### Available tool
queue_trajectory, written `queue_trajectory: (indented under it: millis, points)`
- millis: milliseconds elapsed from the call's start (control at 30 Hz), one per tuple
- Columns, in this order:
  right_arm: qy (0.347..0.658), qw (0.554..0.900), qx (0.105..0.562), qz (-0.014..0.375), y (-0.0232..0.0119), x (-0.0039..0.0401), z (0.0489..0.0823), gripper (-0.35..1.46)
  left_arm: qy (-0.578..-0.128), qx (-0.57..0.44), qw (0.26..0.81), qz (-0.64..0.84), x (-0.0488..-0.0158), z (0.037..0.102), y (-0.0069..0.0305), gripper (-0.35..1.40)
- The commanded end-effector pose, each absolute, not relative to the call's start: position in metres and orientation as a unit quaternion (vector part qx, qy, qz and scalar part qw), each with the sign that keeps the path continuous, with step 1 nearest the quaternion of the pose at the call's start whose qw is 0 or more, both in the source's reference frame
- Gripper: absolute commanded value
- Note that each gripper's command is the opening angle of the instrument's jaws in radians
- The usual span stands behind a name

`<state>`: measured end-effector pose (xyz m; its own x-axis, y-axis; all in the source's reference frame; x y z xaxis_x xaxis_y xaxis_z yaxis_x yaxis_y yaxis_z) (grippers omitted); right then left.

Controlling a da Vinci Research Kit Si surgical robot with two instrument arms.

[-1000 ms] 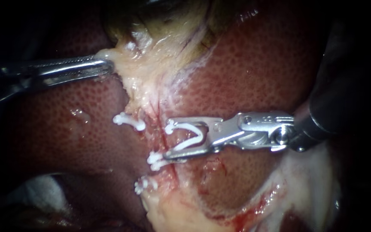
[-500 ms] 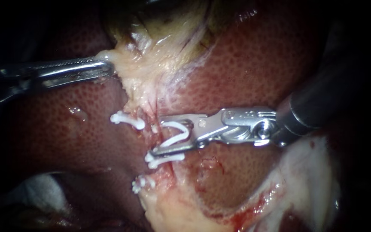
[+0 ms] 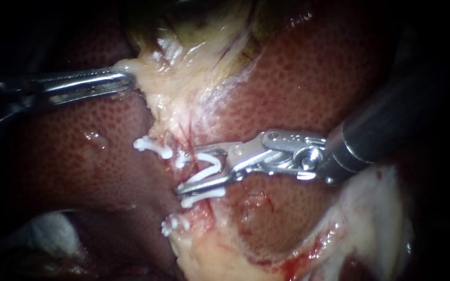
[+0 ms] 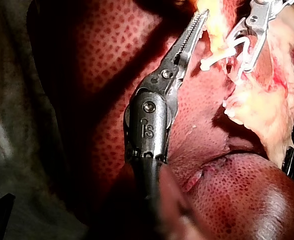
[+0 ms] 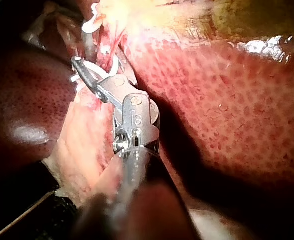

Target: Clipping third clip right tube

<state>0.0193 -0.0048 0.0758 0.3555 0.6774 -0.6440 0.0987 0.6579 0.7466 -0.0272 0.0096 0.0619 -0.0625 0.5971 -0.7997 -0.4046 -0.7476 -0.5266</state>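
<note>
L instrument [image 3: 125, 81] comes in from the left w/ jaws closed on the edge of the pale tissue [image 3: 175, 93] above the liver [image 3: 298, 88]. R instrument [image 3: 191, 171] has its jaws partly apart, each bearing on an arm of the open white clip [image 3: 212, 165] they carry, w/ the clip's mouth at the reddish tube [image 3: 187, 136]. That spot lies btw. the upper placed clip [image 3: 154, 147] and the lower placed clip [image 3: 204, 195] just under the bottom jaw; a third placed clip [image 3: 172, 225] sits further down.
</note>
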Motion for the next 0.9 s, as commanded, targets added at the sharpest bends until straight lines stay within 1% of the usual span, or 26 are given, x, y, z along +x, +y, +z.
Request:
queue_trajectory:
  millis: [33,233,467,900]
  points:
    - [0.535,0.734,0.369,0.197,-0.0049,0.0193,0.0756,0.49,-0.081,-0.591,0.346,0.724,-0.0272,0.0621,0.0097,-0.35]
    - [0.535,0.721,0.393,0.199,-0.0052,0.0194,0.0753,0.48,-0.081,-0.590,0.347,0.724,-0.0269,0.0624,0.0098,-0.35]
    - [0.538,0.708,0.409,0.204,-0.0051,0.0197,0.0753,0.46,-0.079,-0.589,0.348,0.725,-0.0270,0.0626,0.0099,-0.35]
    - [0.551,0.692,0.414,0.217,-0.0041,0.0205,0.0753,0.44,-0.079,-0.589,0.348,0.725,-0.0271,0.0627,0.0099,-0.35]
